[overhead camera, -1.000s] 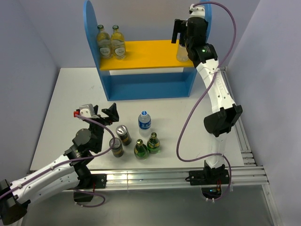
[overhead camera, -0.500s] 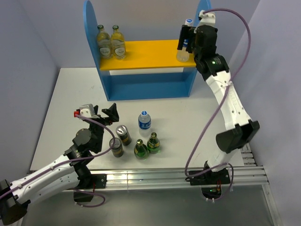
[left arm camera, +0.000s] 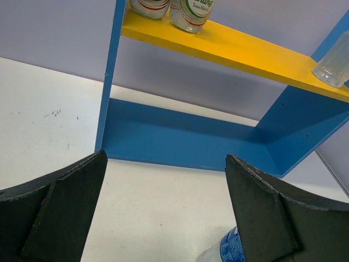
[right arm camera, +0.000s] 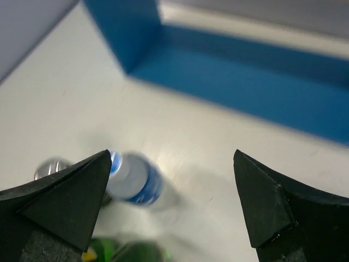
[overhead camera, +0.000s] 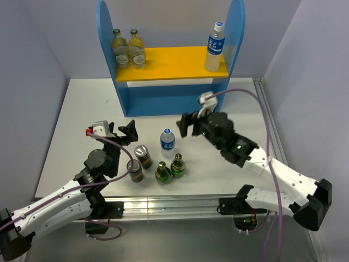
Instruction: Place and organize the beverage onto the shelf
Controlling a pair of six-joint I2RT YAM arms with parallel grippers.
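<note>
Well above the table, right pincer (overhead camera: 186,126) wide near bottle (overhead camera: 167,141)

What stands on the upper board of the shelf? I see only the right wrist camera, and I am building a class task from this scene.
Observer: On the shelf, a water bottle stands upright at the right end of the yellow board.
Operator: Is anything else up there?
Observer: Two glass bottles stand side by side at the left end.
Operator: How many drinks stand on the table?
Observer: Five on the table: a second water bottle, two cans and two green bottles.
</note>
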